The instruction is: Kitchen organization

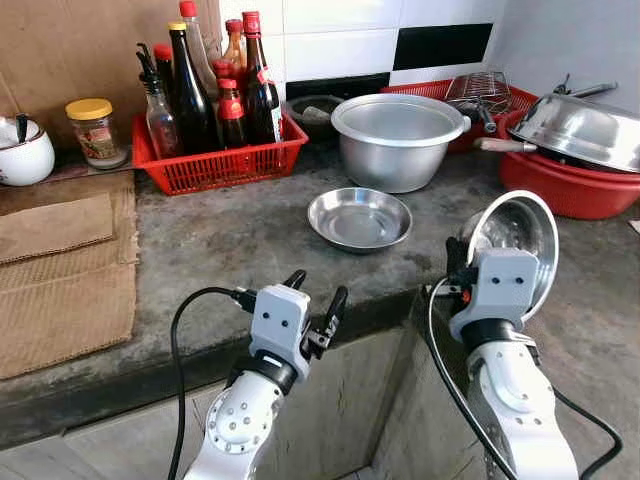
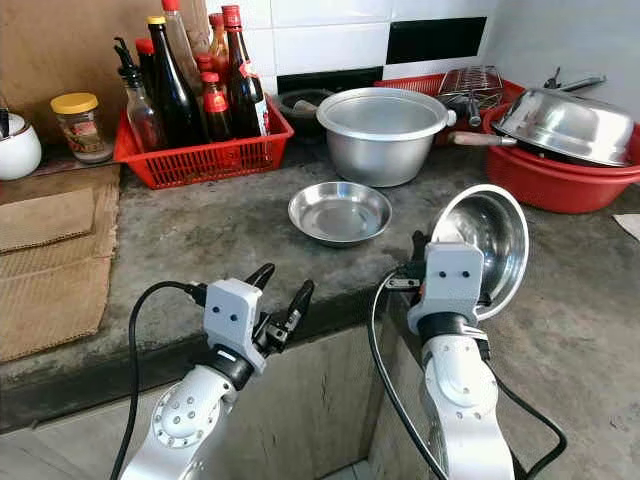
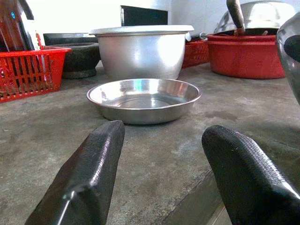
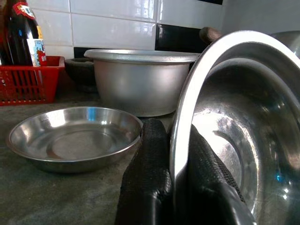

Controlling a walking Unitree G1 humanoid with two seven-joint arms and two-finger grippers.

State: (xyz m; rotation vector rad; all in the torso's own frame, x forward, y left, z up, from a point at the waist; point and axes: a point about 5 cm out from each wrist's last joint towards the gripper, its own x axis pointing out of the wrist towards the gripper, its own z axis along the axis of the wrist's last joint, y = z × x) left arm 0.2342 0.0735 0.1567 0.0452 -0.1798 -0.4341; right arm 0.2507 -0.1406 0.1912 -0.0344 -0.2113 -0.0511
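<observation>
here a steel bowl (image 2: 487, 243) is pinched by its rim in the right gripper (image 4: 176, 187) and held tilted on edge at the right of the frame, its polished hollow turned toward the camera, probably so it can be nested or stacked. the left gripper (image 1: 316, 300) is kept wide and empty at lower centre, aimed at the shallow steel dish (image 1: 359, 217) lying flat on the rough grey counter (image 1: 220, 240) mid-frame. behind the dish a dull aluminium pot (image 1: 397, 138) is set upright; bottles (image 1: 215, 90) are gathered in a red slatted basket (image 1: 215, 165) at upper left.
</observation>
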